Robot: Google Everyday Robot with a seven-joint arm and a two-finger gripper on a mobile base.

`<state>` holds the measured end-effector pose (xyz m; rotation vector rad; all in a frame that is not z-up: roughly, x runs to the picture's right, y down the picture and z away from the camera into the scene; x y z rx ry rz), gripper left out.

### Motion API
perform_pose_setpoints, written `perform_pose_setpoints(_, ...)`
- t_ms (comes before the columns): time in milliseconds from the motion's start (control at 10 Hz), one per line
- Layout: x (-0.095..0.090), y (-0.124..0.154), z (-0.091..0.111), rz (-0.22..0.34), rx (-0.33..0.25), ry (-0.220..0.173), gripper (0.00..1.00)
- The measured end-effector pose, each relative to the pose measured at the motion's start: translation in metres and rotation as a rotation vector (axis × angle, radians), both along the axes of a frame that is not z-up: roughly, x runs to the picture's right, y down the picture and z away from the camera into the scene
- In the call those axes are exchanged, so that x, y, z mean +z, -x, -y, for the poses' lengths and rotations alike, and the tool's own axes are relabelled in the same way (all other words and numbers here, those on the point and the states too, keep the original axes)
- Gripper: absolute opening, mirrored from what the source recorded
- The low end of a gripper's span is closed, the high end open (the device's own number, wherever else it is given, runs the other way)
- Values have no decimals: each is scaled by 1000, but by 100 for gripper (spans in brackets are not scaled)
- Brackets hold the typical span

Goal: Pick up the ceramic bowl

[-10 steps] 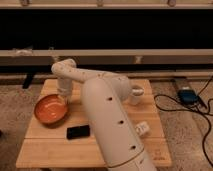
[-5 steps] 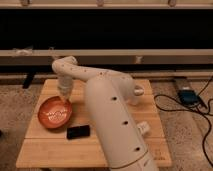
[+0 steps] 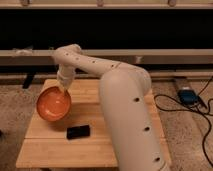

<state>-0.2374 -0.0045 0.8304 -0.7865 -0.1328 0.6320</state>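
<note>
Setting: speckled floor (image 3: 15,107) under a low wooden table (image 3: 90,145), with a dark wall and a pale horizontal rail (image 3: 170,54) running behind it.
Bowl: the orange bowl (image 3: 53,103) is over the table's left edge, its left part past the tabletop with the floor behind it.
Bowl facing: it is tipped up, so the open inside faces the camera and somewhat upward; the darker rim reads as a nearly full circle.
Bowl axis: being round, it has no long side; the top of the rim, under the gripper, sits highest and the lower rim hangs toward the front left.
Gripper: the gripper (image 3: 63,89) is at the bowl's upper rim, at the rear left of the table, pointing down; it pinches that rim, though the fingers themselves are hard to make out.
Arm: the white arm (image 3: 125,110) rises thick from the lower right, fills the table's right half, bends at a shoulder near the centre, then runs left as a slimmer link to a rounded elbow (image 3: 67,52) and drops through the wrist to the gripper.
Phone: a black phone (image 3: 78,132) lies flat on the table, in front of the bowl and a little right, apart from it.
Floor at right: a blue box (image 3: 187,96) with black cables (image 3: 200,130) trailing beside it.
</note>
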Motion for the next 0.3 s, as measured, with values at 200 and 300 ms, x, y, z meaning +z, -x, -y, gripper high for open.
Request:
perform_pose_setpoints(200,-20,-6,15,72,40,-27,0)
perform_pose_setpoints(300,-25,-12,20,96,70,-31,0)
